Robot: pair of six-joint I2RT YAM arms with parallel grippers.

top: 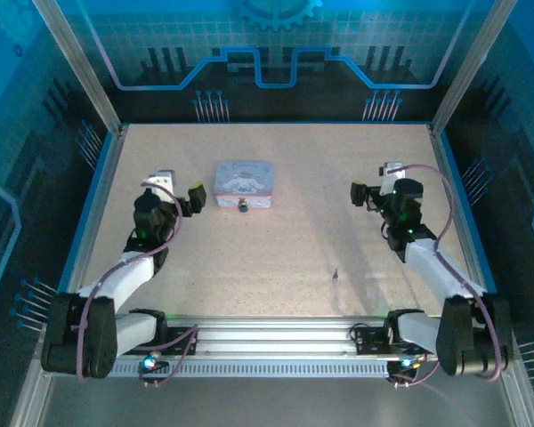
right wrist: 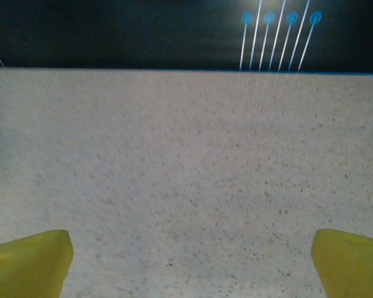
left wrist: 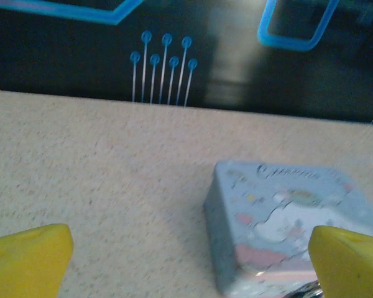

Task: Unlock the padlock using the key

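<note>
The padlock (top: 244,205) is a tiny dark thing hanging at the near side of a pale-blue cartoon-printed box (top: 243,183). The key (top: 335,275) is a thin dark sliver lying alone on the mat, nearer the front and right of centre. My left gripper (top: 182,189) hovers just left of the box, open, nothing between its yellow fingertips (left wrist: 26,261). In the left wrist view the box (left wrist: 280,217) sits ahead and to the right, partly behind the right fingertip. My right gripper (top: 374,182) is open over bare mat at the right, its fingertips (right wrist: 351,264) wide apart.
The speckled beige mat (top: 294,240) is bounded by a blue rim and dark patterned walls (top: 267,89). A ridged rail (top: 267,347) runs along the front edge between the two arm bases. Free room lies between the box and the right gripper.
</note>
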